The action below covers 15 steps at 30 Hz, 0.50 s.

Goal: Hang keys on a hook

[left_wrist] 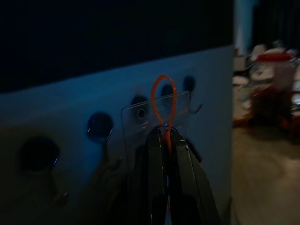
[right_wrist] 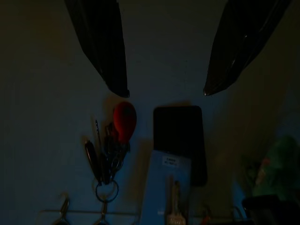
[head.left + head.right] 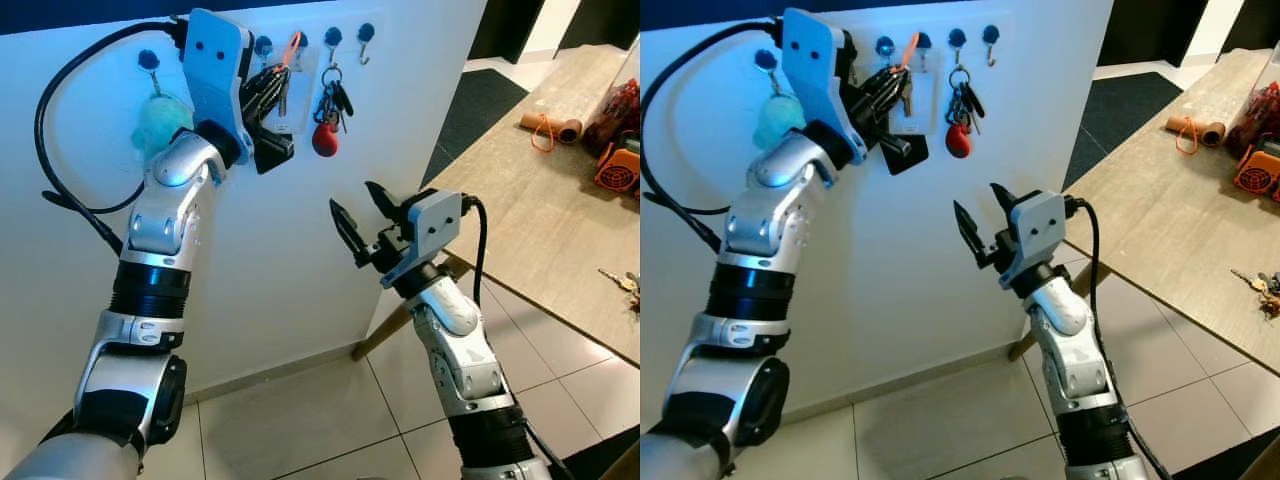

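Note:
My left gripper is raised against the white wall and shut on a key set with an orange loop. In the left wrist view the orange loop sticks up from the closed fingers, in front of a clear plastic tag. The loop is close to the row of dark hooks; I cannot tell whether it is over one. My right gripper is open lower down, pointing at the wall with nothing between its fingers.
A key bunch with a red fob hangs on one hook. A teal plush hangs at the left and a black tag below my left gripper. A wooden table with keys stands at the right, over a tile floor.

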{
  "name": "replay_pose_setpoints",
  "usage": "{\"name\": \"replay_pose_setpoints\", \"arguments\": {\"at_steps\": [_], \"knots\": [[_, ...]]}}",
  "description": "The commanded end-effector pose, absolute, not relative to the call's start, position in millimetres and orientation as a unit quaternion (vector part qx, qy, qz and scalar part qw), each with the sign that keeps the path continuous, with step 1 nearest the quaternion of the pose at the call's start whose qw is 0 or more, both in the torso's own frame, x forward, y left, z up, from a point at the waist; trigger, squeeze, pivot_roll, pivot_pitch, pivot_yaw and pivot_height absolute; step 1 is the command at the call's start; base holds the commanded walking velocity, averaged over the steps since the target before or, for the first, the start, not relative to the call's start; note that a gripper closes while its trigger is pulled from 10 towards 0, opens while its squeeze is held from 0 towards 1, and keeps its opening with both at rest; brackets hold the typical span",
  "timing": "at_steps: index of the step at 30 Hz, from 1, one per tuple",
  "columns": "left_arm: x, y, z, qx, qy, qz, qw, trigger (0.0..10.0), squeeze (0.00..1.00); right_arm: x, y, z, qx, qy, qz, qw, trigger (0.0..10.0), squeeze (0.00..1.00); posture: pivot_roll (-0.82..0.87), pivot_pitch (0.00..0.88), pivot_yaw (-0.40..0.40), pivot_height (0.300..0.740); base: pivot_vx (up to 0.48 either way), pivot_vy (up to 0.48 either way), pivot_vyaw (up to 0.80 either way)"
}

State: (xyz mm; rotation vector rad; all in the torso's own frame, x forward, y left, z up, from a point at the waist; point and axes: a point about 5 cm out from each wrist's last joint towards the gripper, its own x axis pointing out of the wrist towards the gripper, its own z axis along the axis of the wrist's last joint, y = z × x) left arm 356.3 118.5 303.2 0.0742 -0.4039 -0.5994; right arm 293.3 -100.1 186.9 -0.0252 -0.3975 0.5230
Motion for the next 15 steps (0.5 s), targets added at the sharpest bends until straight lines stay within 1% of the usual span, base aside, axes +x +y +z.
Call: {"name": "replay_pose_setpoints", "arguments": {"at_steps": [1, 10, 15], "knots": [[354, 123, 301, 0.040, -0.201, -0.300, 0.931, 10.0, 0.00, 292, -100, 186, -0.016, -0.190, 0.258, 0.947, 10.0, 0.00, 0.02, 0.053, -0.010, 0.740, 0.000, 0.000, 0.00], [353, 132, 293, 0.049, -0.190, -0.300, 0.934, 10.0, 0.00, 290, -100, 184, -0.019, -0.187, 0.260, 0.947, 10.0, 0.00, 0.02, 0.058, -0.011, 0.740, 0.000, 0.000, 0.00], [352, 131, 293, 0.042, -0.196, -0.301, 0.932, 10.0, 0.00, 290, -99, 184, -0.018, -0.186, 0.261, 0.947, 10.0, 0.00, 0.02, 0.059, -0.013, 0.740, 0.000, 0.000, 0.00]]}}
